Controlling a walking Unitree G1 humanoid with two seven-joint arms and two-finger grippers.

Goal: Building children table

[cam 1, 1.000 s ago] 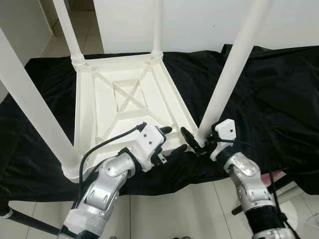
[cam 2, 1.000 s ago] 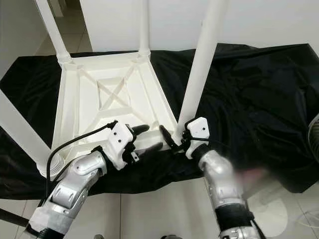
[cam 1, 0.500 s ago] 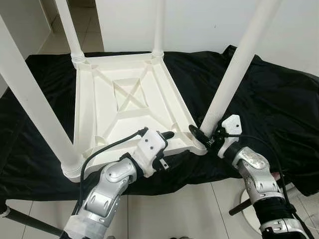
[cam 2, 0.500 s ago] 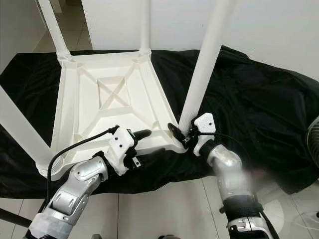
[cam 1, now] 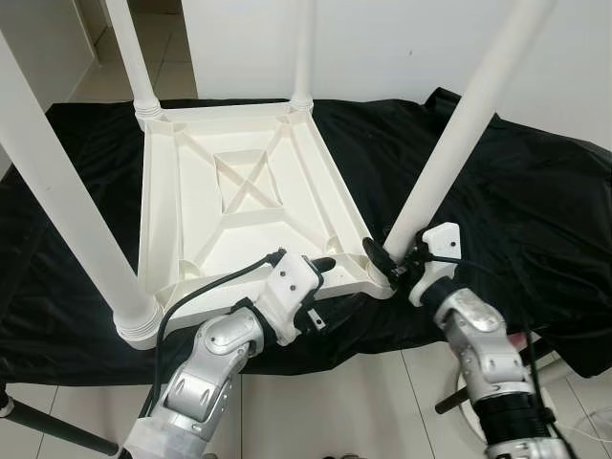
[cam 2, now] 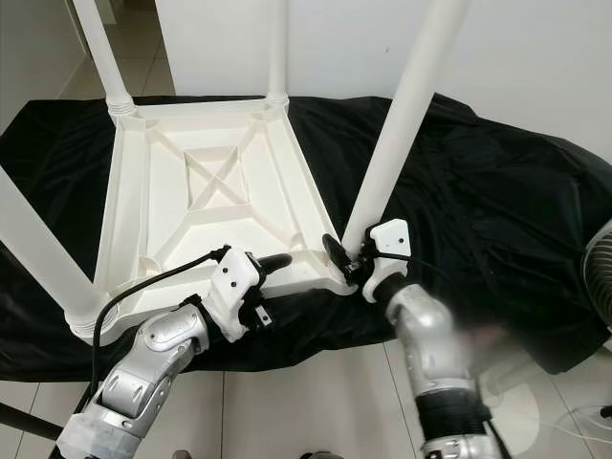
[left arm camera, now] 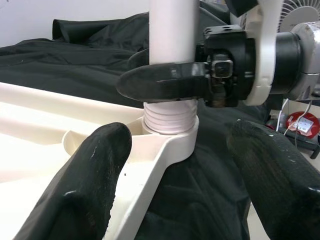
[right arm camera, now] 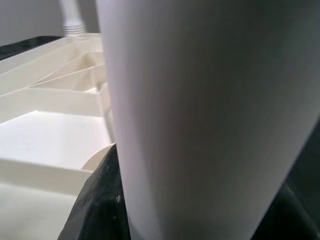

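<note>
A white plastic children's table (cam 1: 239, 201) lies upside down on a black cloth (cam 1: 535, 201), its legs pointing up. My right gripper (cam 1: 394, 260) is shut on the near-right leg (cam 1: 449, 143) just above its threaded base (left arm camera: 169, 120); one black finger (left arm camera: 165, 82) crosses the leg's front. The same leg (right arm camera: 200, 100) stands close before the right wrist camera. My left gripper (cam 1: 320, 285) is open at the table's near edge, one finger (left arm camera: 95, 170) over the white rim, the other finger (left arm camera: 275, 175) over the cloth, nothing between them.
The cloth covers a low surface ending just before my arms, with white floor tiles (cam 1: 382, 402) below. A fan (cam 2: 598, 277) stands at the right. A black pole (cam 1: 48, 430) lies at the lower left. A white wall (cam 1: 382, 48) is behind.
My right gripper has stayed around the near-right leg's base. My left gripper has stayed at the table's near rim. The camera shifted slightly.
</note>
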